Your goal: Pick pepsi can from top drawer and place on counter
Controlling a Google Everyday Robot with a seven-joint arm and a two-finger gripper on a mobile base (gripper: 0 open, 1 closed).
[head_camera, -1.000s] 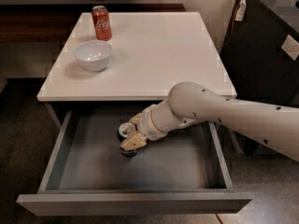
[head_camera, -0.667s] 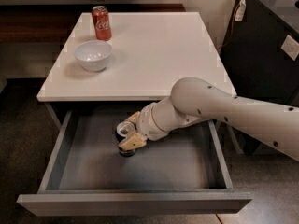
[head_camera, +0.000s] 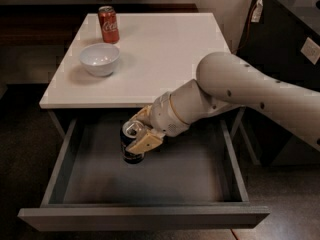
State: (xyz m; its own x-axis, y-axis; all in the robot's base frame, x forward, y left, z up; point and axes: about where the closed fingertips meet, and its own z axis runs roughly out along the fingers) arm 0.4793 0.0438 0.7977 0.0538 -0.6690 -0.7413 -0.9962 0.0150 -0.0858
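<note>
The top drawer (head_camera: 150, 216) stands pulled open below the counter (head_camera: 165, 59). Inside it, toward the back and left of centre, the pepsi can (head_camera: 130, 140) is upright, dark with a silver top. My gripper (head_camera: 139, 133) reaches in from the right on a white arm and is shut on the can, one tan finger (head_camera: 144, 143) across its front and the other behind it. The can looks lifted a little off the drawer floor.
A red Coca-Cola can (head_camera: 108, 24) stands at the counter's far left corner, with a white bowl (head_camera: 100, 59) in front of it. A dark cabinet (head_camera: 295, 44) rises to the right. The drawer floor around the can holds nothing else.
The gripper with the pepsi can has risen slightly and shifted a bit toward the back of the drawer. The arm's elbow has moved up with it.
</note>
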